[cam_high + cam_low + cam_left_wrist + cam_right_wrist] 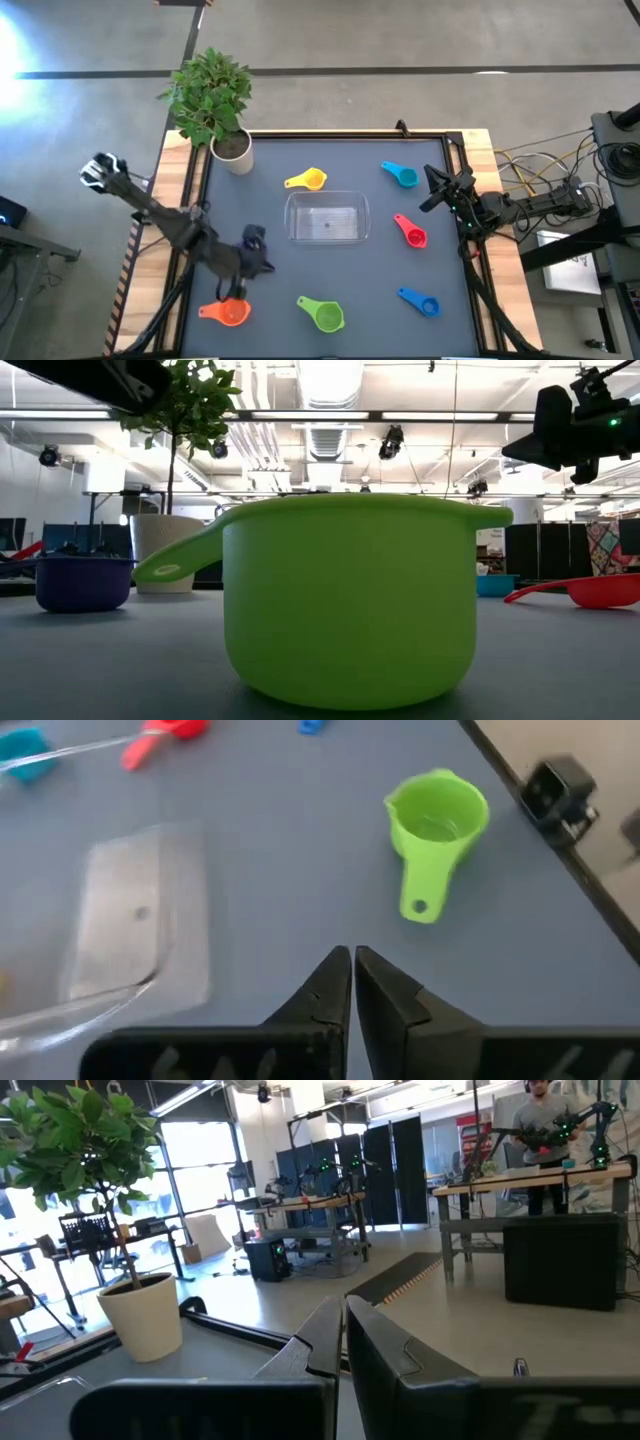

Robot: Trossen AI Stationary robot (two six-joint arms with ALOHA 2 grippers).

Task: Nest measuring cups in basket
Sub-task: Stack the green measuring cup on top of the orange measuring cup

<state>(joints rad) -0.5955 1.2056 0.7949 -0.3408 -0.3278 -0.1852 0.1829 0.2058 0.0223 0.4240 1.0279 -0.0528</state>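
The left gripper (252, 252) is held over the dark mat, its two fingers pressed together with nothing between them, as seen in the left wrist view. The orange cup (228, 313) lies just below and behind it toward the table's near edge; the purple cup (82, 581) is only seen clearly in the low view, and its exact place near the gripper cannot be told from above. The green cup (325, 314) sits ahead of the gripper and off to one side. The clear basket (328, 218) lies beyond the fingertips, apart from them, and is empty. The right gripper (436, 190) is parked at the table's right edge, fingers also closed, holding nothing.

No cup is nested yet, by the look of it. For a good pick, the fingers should be opened before descent and closed across a cup's thin wall or its short handle, not over the whole bowl. Starting with the biggest cup is judged best so smaller ones drop inside.

The cups are smooth, rigid plastic: round bowls, flat bottoms, stubby handles with a hole at the end. The green one shows a small pouring lip. They are likely to be light and to slide on the mat if nudged. The yellow cup (308, 180), light blue cup (401, 175), red cup (411, 232) and dark blue cup (421, 302) are scattered round the basket. The basket is see-through with rounded corners and shallow walls, so its edges are hard to read.
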